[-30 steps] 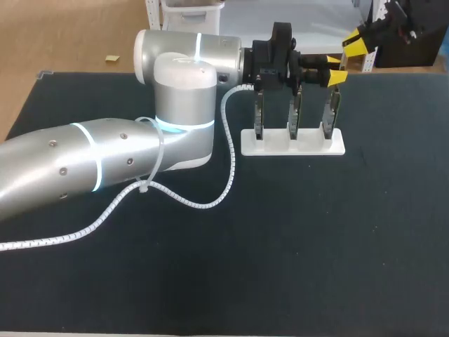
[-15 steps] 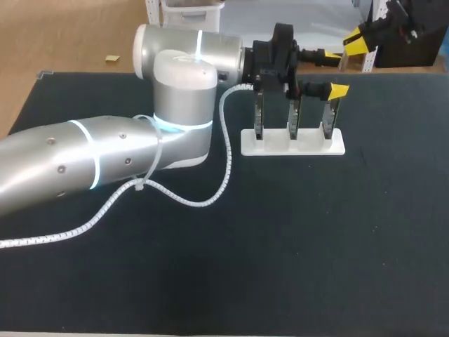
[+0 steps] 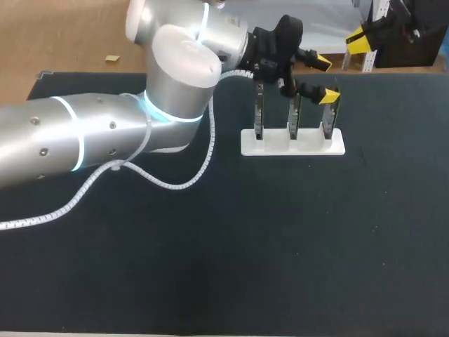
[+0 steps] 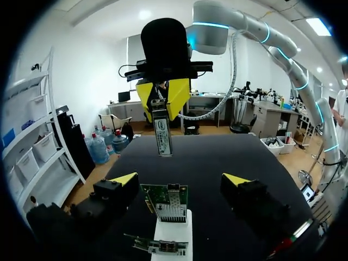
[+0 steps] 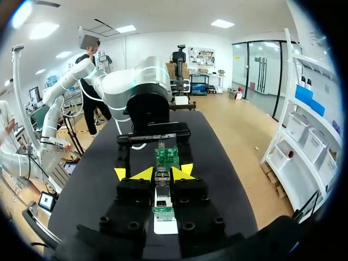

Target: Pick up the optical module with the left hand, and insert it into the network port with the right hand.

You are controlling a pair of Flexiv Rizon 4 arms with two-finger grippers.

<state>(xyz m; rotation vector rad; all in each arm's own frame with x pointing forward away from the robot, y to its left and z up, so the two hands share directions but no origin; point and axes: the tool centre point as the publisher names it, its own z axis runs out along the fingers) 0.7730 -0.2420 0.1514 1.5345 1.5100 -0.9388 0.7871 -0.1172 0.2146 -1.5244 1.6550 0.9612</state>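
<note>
Left wrist view: right gripper (image 4: pixel 162 100) clamps the optical module (image 4: pixel 161 133) by its end, at 12 o'clock beyond my wide-open left gripper (image 4: pixel 180 179); it looks light, rigid and slick, so I'd pinch the flat sides.

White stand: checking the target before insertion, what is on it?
Three circuit boards stand upright in the white stand. The left gripper covers the tops of the middle and right ones.
</note>
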